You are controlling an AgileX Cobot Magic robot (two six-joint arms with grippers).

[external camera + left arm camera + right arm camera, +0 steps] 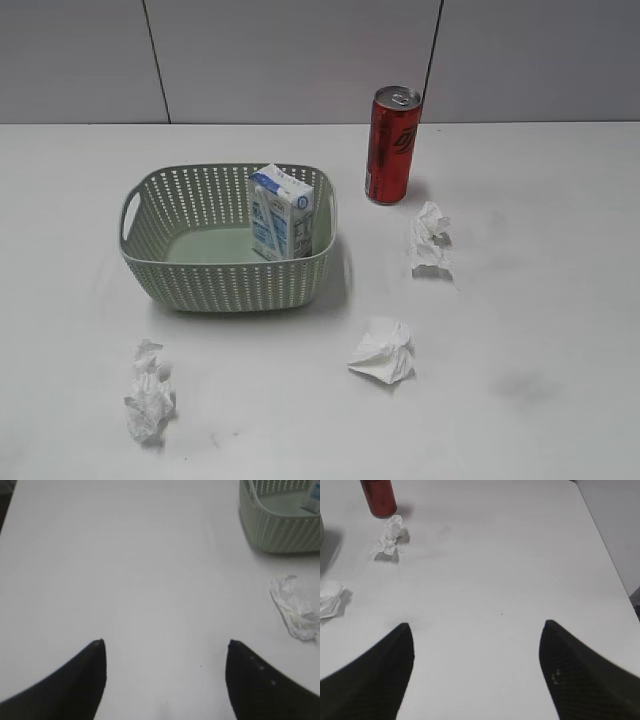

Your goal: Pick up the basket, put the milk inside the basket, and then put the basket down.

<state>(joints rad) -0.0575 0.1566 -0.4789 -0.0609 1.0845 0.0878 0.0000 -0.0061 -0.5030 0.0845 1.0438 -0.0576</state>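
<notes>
The basket [190,270], a pale sage-green plastic tub with rounded corners, rows of small perforations and a cut-out handle at its left end, is sitting on the white table [540,300] left of centre in the exterior view; the milk carton [282,212] is standing upright inside it, toward its right end, its foot mostly in view just above the near rim; white with blue print, its lettering is too small to read. The left wrist view is catching only one rounded corner of the basket [280,527] at the top right edge, the rest cut off, with a sliver of blue and white [314,502] showing over the rim.

A tall red can [392,145] with a silver top is standing to the right of the basket and farther back; in the right wrist view its top is cropped away [378,497]. Three crumpled white paper balls are lying about: one near the can [430,238], one near and right of the basket [383,351], one near and left of it [149,392]; the right wrist view is showing the first [389,538] whole and the second [330,599] cut by the left edge, while the left wrist view is showing only the third [296,611].

Neither arm is appearing in the exterior view; the left gripper [165,647] and the right gripper [476,630] are showing only as dark, blurred fingertips, each pair spread wide over bare table and gripping nothing, well apart from the basket.
</notes>
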